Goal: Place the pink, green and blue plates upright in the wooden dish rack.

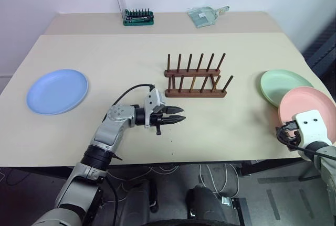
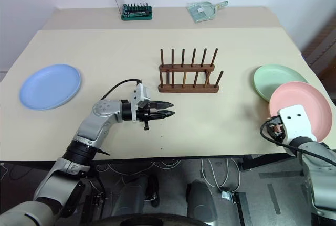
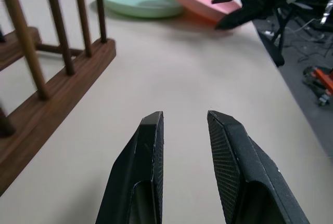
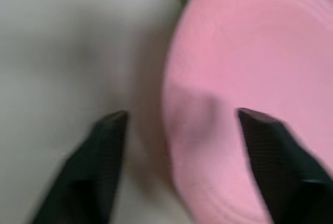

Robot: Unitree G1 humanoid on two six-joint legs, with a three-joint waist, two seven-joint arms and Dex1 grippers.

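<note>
Going for the pink plate with the right gripper: its jaws stand wide apart and empty, one finger over the bare table, the other over the plate's face, so the near rim sits between them. Pink plate rests at the table's right edge, overlapping the green plate just behind it.

How I'd do it:
- Get one finger under the rim and one on top, then close. The plate is shallow, so a flat pinch looks likely to slip.
- Lift straight off before moving sideways; you probably drag the green plate otherwise.
- Tilt it upright on the way to the wooden dish rack, mid-table, and drop it between two peg pairs, not onto the pegs.

Left gripper hangs level just in front of the rack, pointing towards the right side, jaws parted a little, holding nothing. Keep it clear, or use it to steady the rack.

Blue plate lies flat far left, well apart from everything.

Rack holds nothing: every slot is free. The bit case at the back stands with its lid up, bits in their row.
</note>
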